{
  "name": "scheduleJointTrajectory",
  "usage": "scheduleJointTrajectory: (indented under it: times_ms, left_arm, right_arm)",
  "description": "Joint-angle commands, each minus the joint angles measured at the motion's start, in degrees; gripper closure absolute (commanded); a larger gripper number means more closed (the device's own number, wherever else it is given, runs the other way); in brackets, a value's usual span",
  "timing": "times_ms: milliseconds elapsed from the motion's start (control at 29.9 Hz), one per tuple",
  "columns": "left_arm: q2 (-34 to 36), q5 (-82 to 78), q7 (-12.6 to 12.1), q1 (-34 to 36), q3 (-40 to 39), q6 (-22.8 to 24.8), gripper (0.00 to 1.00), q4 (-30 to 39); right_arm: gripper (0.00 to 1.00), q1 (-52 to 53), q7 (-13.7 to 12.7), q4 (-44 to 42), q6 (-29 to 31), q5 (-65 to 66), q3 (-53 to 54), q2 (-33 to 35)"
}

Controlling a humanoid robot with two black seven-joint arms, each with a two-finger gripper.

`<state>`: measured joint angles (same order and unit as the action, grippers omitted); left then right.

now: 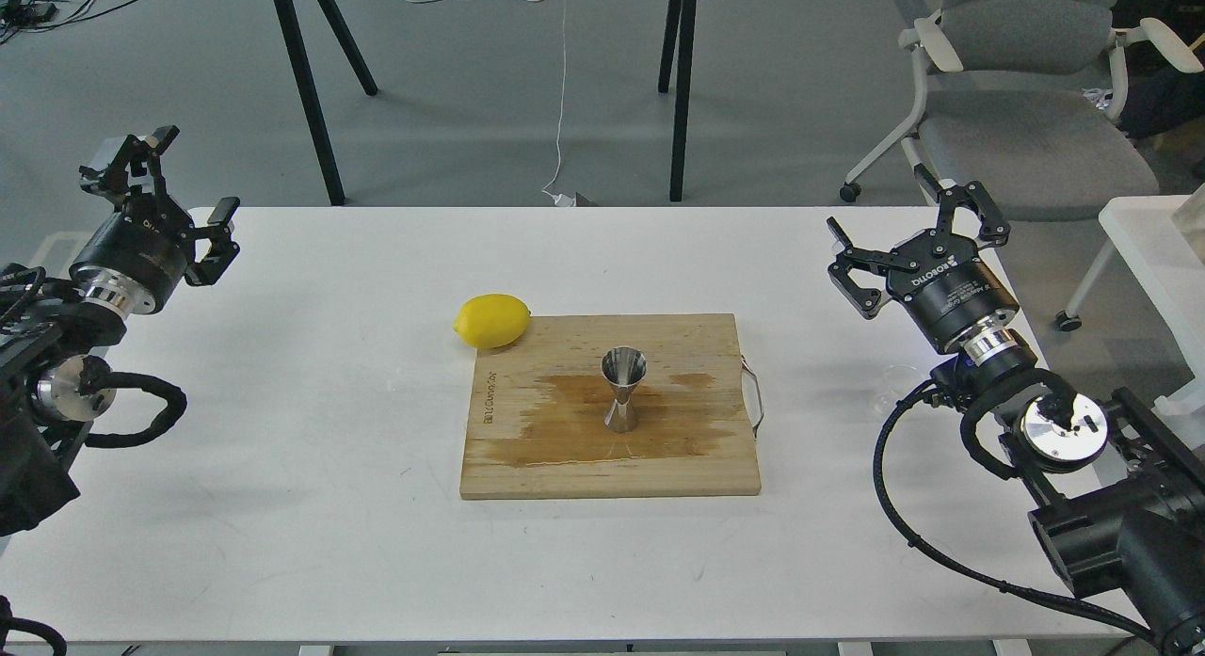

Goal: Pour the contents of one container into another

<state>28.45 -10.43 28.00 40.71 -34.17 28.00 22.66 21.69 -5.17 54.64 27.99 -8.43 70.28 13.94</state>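
Black arm links and looped cable fill the lower corners of the head view, closest to the lens, and between them stretches a white bench (282, 505). At its middle lies a wooden cutting board (678, 468) with a metal handle on its right edge, its surface darkened by a broad wet stain that spreads across the centre and toward the left front. On that stain stands the steel jigger (623, 390), upright, hourglass-shaped, its wider mouth facing up; the inside of the upper cone shows only shiny metal, and whether any liquid sits in it cannot be told from this angle. A yellow lemon (491, 320) rests on the bench at the board's far left corner, touching or just beside its edge. The clear glass cup (885, 392) is on the bench well to the right of the board, seen only as a faint transparent outline just beside the right arm's wrist; its contents cannot be made out. The left claw (184, 181) hovers over the bench's far left edge, fingers spread wide and holding nothing. The right claw (908, 237) hangs above the bench's right side, near the far edge, its fingers likewise splayed apart and empty. Behind the bench, a grey office chair (1026, 120) stands on the grey floor.
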Motion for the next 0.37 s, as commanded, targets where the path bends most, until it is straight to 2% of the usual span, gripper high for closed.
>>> scheduleJointTrajectory:
  times_ms: [0, 334]
  left_arm:
    - [-0.06, 0.15, 0.0, -0.02, -0.02, 0.0, 0.01, -0.16]
    - [-0.41, 0.15, 0.0, -0.11, 0.07, 0.0, 0.01, -0.51]
  right_arm:
    - [0.01, 0.11, 0.07, 0.02, 0.01, -0.01, 0.21, -0.05]
    - [0.01, 0.81, 0.07, -0.24, 0.01, 0.08, 0.73, -0.05]
